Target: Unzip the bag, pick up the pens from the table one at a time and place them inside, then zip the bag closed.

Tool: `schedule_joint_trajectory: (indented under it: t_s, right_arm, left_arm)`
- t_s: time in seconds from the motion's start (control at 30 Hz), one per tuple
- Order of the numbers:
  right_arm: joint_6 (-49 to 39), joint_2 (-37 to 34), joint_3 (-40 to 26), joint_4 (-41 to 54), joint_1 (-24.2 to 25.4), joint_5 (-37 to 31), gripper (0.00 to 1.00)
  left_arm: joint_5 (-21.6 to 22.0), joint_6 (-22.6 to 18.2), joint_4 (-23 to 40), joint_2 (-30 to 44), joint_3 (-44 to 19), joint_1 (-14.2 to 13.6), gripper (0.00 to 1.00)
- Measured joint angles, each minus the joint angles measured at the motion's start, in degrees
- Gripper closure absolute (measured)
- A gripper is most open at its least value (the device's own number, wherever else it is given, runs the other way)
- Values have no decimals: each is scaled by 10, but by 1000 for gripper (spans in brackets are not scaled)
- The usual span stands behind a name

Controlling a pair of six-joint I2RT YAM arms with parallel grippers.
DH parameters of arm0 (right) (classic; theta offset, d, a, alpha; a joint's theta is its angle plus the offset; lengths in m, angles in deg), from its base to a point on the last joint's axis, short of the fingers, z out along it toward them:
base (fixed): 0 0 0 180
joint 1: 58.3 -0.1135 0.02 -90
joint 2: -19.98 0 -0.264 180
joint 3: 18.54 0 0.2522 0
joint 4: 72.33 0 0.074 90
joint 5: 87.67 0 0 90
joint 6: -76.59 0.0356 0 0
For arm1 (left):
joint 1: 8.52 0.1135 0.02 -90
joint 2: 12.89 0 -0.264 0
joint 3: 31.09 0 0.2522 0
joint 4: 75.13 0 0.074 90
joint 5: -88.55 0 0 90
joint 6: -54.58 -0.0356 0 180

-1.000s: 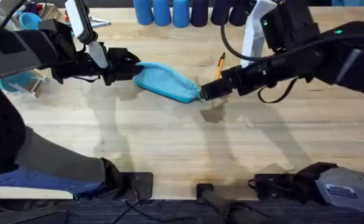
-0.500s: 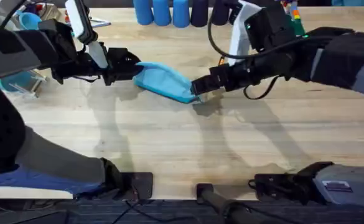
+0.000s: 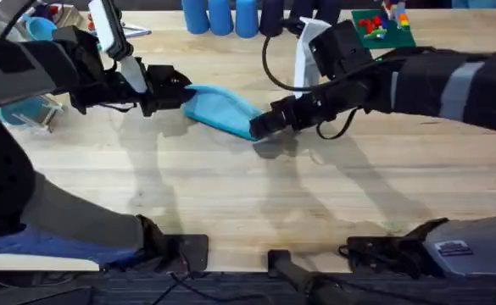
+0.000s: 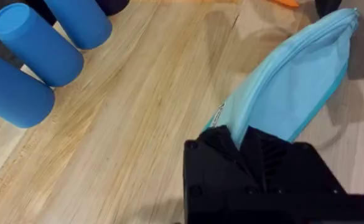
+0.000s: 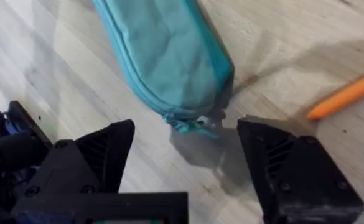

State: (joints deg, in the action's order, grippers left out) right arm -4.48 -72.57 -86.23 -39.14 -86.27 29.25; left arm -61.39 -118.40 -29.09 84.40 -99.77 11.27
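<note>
Between the claws on the light wooden plank bench lies the light blue fabric pouch, contents hidden; left claw pinches one end, right claw gapes wide at the other, beside a half-cut-off slim orange pen.

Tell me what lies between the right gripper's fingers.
In the right wrist view, the bag's zipper end sits between the open right gripper's fingers, above bare table.

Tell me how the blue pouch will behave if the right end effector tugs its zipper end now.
The pouch looks soft and floppy: its fabric creases where the left end effector pinches it. It probably stretches and lifts before the zipper slides. It seems light, so without that pinch it would likely drag across the table.
</note>
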Motion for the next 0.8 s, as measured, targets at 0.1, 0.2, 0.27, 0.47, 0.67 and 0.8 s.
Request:
schedule_joint_trajectory:
  t_s: [0.1, 0.2, 0.27, 0.47, 0.67, 0.8]
  right_arm:
    - [3, -4, 0, -10, 0, 0, 13]
    - [6, -5, 0, -28, 0, 0, 35]
    - [7, -5, 0, -37, 0, 0, 62]
    - [10, -5, 0, -39, 0, 0, 177]
    - [12, -5, 0, -39, 0, 0, 399]
    - [13, -5, 0, -39, 0, 0, 542]
  left_arm:
    - [0, 0, 0, 0, 0, 0, 958]
    - [0, 0, 0, 0, 0, 0, 958]
    - [0, 0, 0, 0, 0, 0, 958]
    - [0, 0, 0, 0, 0, 0, 958]
    - [0, 0, 0, 0, 0, 0, 958]
    - [0, 0, 0, 0, 0, 0, 958]
